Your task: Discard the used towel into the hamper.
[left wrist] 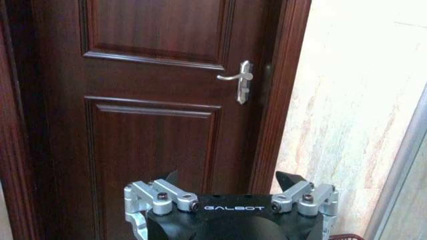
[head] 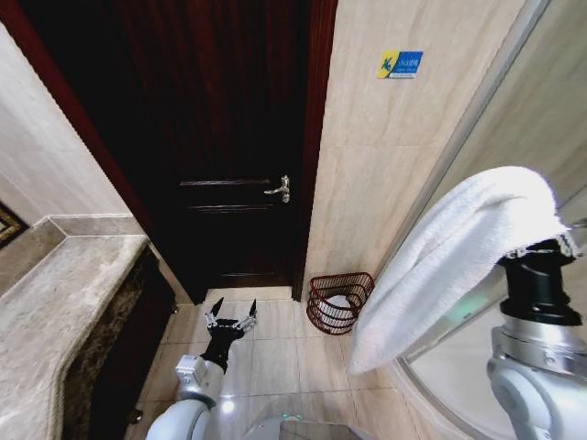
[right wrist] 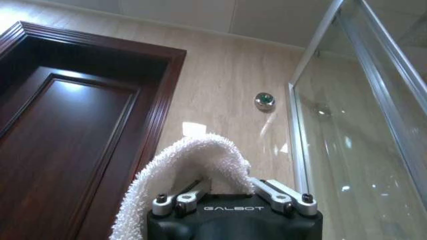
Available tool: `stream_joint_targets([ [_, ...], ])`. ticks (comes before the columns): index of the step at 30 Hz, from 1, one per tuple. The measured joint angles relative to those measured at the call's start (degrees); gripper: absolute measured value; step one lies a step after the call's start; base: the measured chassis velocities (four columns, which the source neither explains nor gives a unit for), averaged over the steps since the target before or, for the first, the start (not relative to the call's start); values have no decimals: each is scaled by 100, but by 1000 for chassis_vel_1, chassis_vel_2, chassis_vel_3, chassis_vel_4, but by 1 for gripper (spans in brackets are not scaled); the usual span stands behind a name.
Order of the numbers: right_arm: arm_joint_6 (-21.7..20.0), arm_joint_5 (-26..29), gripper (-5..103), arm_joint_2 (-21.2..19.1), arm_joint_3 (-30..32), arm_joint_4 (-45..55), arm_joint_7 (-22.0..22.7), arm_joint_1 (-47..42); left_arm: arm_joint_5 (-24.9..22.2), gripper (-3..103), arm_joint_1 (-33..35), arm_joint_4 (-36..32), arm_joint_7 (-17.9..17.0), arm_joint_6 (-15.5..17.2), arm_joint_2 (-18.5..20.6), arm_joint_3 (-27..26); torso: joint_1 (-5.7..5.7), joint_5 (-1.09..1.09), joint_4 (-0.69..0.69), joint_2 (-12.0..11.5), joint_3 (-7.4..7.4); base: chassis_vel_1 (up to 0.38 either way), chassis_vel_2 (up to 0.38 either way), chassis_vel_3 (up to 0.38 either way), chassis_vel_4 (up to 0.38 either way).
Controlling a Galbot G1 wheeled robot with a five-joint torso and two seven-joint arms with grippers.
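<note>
One white towel (head: pixel 459 252) draped over the raised right gripper (right wrist: pixel 223 187), jaws clamped on a fold near one end, the rest hanging down on one side. Looks soft, light and limp; likely to sag and swing. Hamper (head: pixel 339 301) sits on the floor tiles well below and ahead-left of that gripper, by the dark door (head: pixel 229 137). Left gripper (head: pixel 230 321) idle low down, fingers spread, holding nothing.

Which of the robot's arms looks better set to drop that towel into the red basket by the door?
The right. Its right gripper is shut on the white towel, held high above the floor, with the hamper ahead and below. The left gripper is open and holds nothing, low near the floor.
</note>
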Motion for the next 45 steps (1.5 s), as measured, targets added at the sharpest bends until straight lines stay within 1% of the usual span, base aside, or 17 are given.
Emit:
stream_joint_targets([
  [11,119,35,8,0,32,-48,-99,40,0,99,-1,0,0,0,0,0,3,-1,0,-2,1,-107,103,106,-102],
  [45,111,89,8,-90,4,-99,-134,111,0,99,0,0,0,0,0,0,2,0,0,-2,1,-90,87,97,-93],
])
